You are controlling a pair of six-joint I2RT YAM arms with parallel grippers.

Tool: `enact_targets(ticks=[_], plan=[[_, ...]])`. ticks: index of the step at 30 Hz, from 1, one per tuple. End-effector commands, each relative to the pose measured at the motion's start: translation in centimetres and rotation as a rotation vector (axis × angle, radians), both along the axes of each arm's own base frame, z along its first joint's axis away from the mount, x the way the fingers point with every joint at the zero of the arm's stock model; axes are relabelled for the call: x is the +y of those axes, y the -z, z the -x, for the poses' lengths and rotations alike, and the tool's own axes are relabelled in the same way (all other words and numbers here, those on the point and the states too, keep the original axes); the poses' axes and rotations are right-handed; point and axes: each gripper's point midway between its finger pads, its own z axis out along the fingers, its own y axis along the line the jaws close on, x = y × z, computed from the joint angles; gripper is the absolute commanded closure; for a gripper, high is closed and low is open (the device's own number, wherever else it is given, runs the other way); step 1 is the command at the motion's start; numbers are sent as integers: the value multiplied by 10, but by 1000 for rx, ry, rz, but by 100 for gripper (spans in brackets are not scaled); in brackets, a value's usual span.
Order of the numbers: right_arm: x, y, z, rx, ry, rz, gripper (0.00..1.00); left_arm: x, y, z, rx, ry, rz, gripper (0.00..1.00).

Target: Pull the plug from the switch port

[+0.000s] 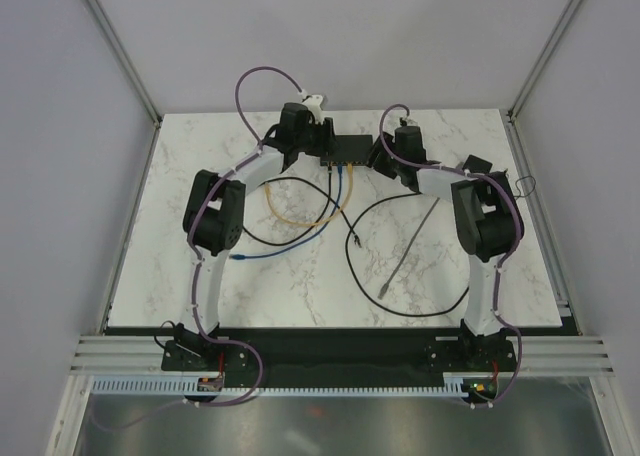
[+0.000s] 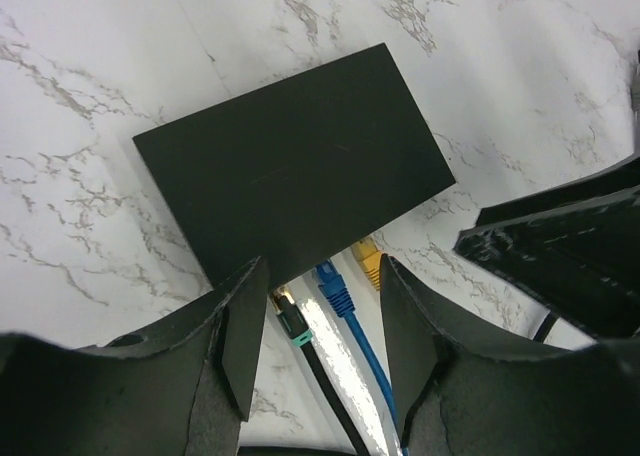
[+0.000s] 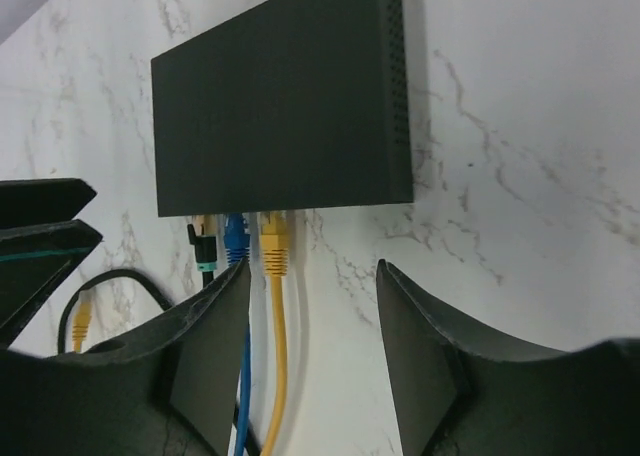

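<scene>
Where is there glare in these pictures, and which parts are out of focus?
Left wrist: a washed-out bright streak runs between the black cable and the blue cable; the near jaws look soft. Right wrist: the switch is sharp, the jaws blurred. Top external: even light, faint shadows, no glare.

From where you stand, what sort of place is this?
Probably a robotics test booth: plain white walls box in a marble-patterned table, a left arm and a right arm are bolted at its near edge, and a network switch sits with cables plugged in.
</scene>
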Motion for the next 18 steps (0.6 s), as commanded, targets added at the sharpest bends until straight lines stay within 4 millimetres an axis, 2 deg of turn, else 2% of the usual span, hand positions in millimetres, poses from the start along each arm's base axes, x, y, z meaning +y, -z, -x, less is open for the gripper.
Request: enact_targets(ticks=[1,2,4,5,7,12,18], plan=[[33,0,-2,-46,-70,-204,41,-12,-2,0,1,64,-7,45],[37,1,-2,-47,-70,-236,41,-14,-4,-2,-4,64,-9,45],[43,10,-2,-41,-70,-304,44,-13,8,-1,24,55,-37,47],[45,11,-2,-41,-69,-325,44,-16,3,-3,17,58,-37,48],[47,16,-1,-42,-60,-364,46,-13,9,-3,31,46,-50,49],[51,35,-4,-12,-52,-395,52,-12,17,-6,53,33,-65,51],[51,41,-3,4,-40,-414,60,-15,30,-7,96,33,-97,52]])
